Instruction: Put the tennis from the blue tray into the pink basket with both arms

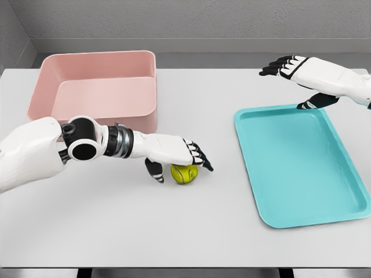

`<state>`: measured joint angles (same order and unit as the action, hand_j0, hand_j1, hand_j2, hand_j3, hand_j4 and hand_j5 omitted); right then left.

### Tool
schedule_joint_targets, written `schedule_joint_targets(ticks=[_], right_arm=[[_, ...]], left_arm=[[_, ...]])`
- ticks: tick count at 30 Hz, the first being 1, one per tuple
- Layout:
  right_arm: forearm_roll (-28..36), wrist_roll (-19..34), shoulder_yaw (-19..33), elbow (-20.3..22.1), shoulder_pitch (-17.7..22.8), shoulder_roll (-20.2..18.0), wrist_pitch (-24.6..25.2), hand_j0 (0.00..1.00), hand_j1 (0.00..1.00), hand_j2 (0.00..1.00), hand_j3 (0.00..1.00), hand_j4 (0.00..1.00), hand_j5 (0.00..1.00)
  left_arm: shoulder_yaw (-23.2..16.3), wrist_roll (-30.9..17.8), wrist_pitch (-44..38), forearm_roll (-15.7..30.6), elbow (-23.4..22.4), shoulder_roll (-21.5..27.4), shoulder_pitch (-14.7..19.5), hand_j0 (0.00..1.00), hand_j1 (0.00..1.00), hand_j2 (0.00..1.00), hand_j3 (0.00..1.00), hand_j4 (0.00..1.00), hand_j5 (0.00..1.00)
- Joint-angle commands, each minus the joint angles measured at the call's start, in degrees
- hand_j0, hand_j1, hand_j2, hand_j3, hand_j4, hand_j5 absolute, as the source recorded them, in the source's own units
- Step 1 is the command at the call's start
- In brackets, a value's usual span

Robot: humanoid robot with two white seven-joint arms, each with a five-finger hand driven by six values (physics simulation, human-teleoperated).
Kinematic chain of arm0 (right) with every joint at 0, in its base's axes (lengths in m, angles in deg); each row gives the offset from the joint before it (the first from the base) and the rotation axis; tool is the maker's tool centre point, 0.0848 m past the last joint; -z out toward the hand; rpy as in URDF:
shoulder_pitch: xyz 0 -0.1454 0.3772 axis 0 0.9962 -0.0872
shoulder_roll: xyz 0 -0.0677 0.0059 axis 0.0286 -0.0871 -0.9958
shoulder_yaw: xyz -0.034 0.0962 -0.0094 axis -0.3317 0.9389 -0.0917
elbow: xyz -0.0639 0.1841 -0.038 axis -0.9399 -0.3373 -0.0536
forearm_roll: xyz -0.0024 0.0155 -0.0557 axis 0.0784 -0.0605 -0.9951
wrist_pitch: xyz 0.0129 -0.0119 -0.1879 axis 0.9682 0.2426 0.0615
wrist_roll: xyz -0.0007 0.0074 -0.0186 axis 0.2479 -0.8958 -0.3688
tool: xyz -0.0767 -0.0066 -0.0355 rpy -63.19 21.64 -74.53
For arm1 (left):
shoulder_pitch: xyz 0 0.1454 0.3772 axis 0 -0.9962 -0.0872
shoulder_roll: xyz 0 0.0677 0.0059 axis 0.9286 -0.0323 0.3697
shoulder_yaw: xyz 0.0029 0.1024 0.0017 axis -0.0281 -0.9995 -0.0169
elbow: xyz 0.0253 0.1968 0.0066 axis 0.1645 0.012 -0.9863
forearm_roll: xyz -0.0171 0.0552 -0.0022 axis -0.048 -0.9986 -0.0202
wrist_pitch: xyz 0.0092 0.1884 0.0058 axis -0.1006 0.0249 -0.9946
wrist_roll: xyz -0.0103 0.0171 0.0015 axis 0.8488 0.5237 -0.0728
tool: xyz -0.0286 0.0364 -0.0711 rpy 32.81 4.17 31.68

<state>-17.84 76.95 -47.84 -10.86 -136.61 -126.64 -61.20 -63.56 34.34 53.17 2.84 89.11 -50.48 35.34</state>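
Left robot hand [177,154] cupping tennis ball [184,174] on table [174,231] | right robot hand [301,75] spread above blue tray [301,162] far edge

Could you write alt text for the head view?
The left hand curls over a tennis ball on the table, between the pink basket and blue tray. The right hand hovers open beyond the tray.

from my station: a wide, pale grey flat-topped table [116,231] fills most of the view. behind it, a grey, faintly textured back wall [203,17] above a darker floor strip [261,59]. light even, soft shadows only.
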Motion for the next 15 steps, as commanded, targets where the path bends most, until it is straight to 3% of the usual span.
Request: schedule_joint_targets(ticks=[1, 15], right_arm=[[0.38, -0.03, 0.07, 0.0, 0.0, -0.05, 0.06, 1.0, 1.0, 1.0, 1.0, 1.0, 1.0], [0.38, -0.03, 0.16, -0.26, 0.18, 0.04, 0.06, 1.0, 1.0, 1.0, 1.0, 1.0, 1.0]], left_arm=[[0.06, 0.02, -0.06, 0.21, -0.09, -0.02, 0.0, 1.0, 1.0, 1.0, 1.0, 1.0, 1.0], [0.14, 0.11, -0.06, -1.11, -0.53, -0.11, -0.88, 1.0, 1.0, 1.0, 1.0, 1.0, 1.0]])
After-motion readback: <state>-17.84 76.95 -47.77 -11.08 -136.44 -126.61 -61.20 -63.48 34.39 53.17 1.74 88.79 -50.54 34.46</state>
